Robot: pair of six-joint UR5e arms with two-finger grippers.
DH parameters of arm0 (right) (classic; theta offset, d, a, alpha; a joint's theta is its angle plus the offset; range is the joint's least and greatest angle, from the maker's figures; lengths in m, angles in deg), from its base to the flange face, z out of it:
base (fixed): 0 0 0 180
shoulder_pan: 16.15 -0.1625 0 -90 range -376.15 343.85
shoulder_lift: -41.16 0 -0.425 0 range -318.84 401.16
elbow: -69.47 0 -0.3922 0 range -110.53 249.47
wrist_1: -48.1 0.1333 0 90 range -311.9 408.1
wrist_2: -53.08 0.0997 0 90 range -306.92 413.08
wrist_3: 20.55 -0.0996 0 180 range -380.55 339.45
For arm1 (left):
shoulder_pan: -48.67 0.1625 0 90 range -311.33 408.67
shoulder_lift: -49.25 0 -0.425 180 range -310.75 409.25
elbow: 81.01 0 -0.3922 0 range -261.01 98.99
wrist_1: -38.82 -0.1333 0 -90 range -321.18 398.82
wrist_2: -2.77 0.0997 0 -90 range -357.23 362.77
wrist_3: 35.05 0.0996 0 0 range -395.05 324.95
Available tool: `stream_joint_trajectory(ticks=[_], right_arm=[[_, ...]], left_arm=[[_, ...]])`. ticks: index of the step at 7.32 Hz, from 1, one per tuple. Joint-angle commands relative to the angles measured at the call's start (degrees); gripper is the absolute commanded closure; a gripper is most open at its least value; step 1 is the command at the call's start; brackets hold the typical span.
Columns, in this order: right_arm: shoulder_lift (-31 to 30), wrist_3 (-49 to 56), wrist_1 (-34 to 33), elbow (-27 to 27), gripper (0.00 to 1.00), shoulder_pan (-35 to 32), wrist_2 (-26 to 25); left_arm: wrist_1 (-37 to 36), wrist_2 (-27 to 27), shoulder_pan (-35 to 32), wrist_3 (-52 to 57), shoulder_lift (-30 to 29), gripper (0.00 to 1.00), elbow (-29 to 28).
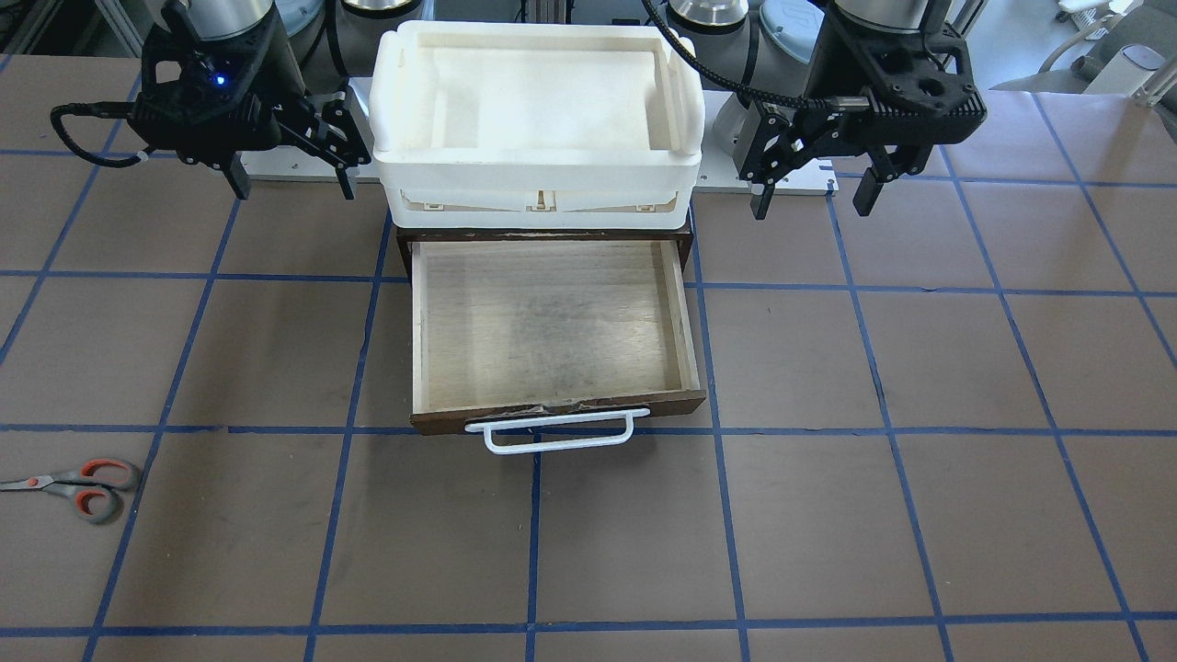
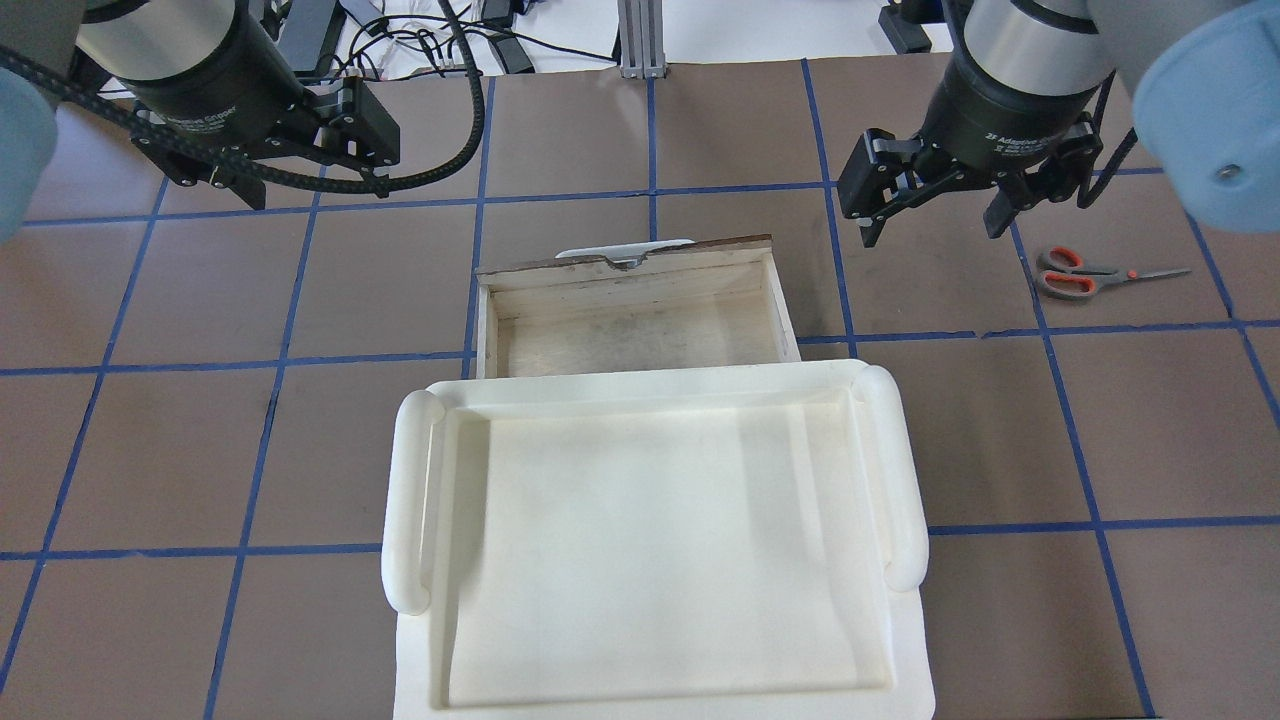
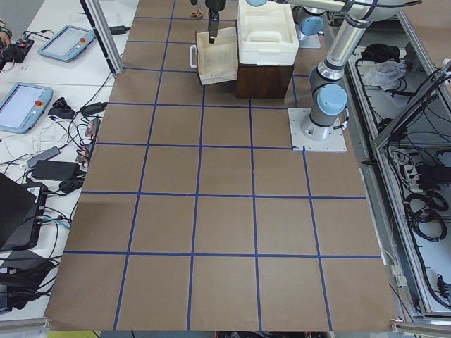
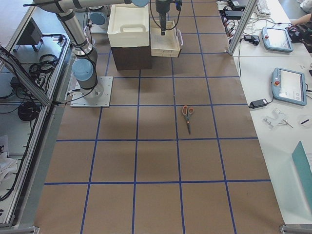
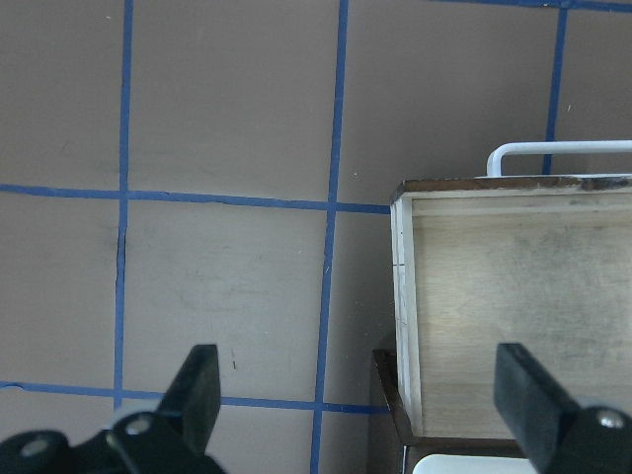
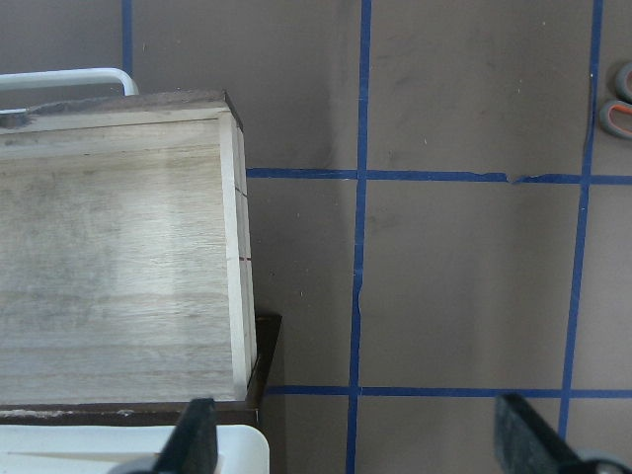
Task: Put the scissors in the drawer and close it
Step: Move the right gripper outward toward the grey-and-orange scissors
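I judge the task to be at its first step, the reach for the scissors (image 1: 78,485). They lie flat on the worktop (image 1: 874,515), well apart from the drawer (image 1: 552,322), off to my right of its handle end. The drawer stands pulled open and bare. My right pincer (image 1: 294,187) and left pincer (image 1: 811,206) hang wide open and empty, flanking the drawer's back end. Next, the right one should swing outward, drop over the scissors and close.

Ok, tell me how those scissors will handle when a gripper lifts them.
The scissors lie flat and closed, so they likely won't roll but offer little height to pinch. Thin metal blades suggest they're stiff and light. Gripped by the handle loops, they may tilt blade-down.
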Motion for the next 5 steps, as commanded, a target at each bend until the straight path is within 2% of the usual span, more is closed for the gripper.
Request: stream_joint_trajectory(ticks=[1,5], right_arm=[[-0.13,0.0,-0.48,0.01,0.0,-0.01,0.33],[-0.04,1.14,-0.74,0.01,0.0,0.25,0.51]], left_arm=[[0.0,0.0,0.08,0.0,0.0,0.0,0.0],[0.0,0.0,0.08,0.0,0.0,0.0,0.0]])
